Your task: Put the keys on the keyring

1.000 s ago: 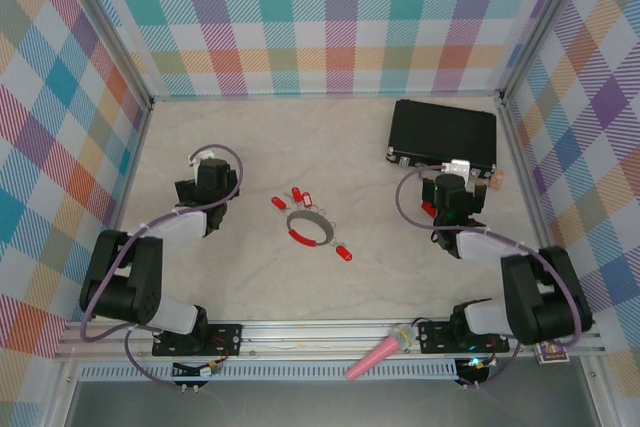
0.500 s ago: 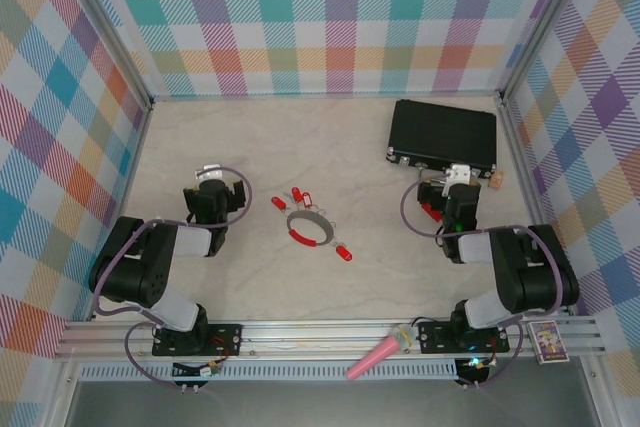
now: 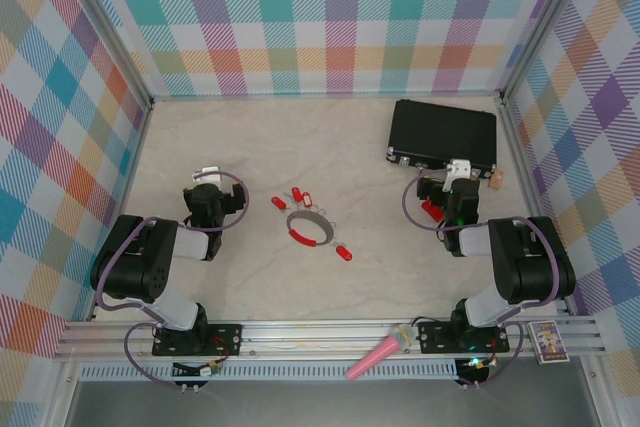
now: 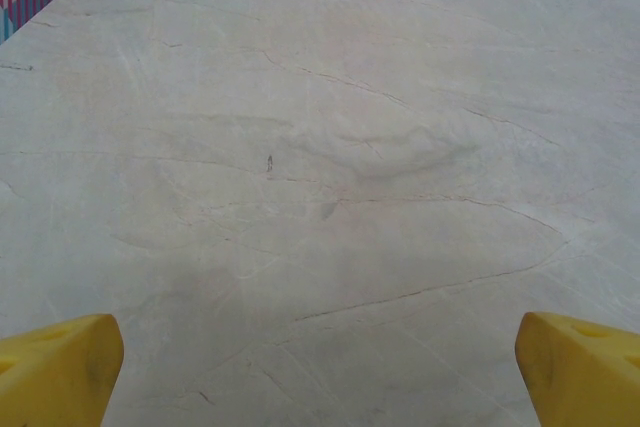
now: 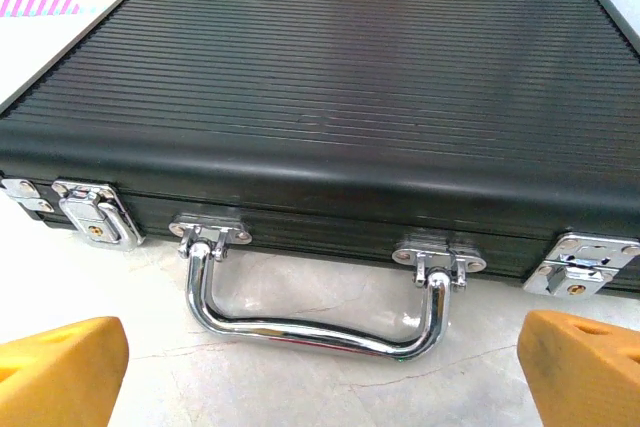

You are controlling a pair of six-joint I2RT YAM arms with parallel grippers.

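Observation:
The keyring, a thin silvery ring with red on part of its arc, lies flat mid-table. Red-headed keys lie loose around it: one to its upper left, two just behind it, one to its lower right. Another small red piece sits by the right wrist. My left gripper is left of the ring, open over bare table, its yellow fingertips wide apart. My right gripper is open too, facing the case handle.
A black ribbed case with chrome latches and handle lies at the back right, just ahead of my right gripper. A pink cone rests on the front rail. Plaid walls close in the left, back and right sides.
Both arms have shifted and turned their grippers a little, with the wrists staying near the same spots. The keys and the keyring have not moved.

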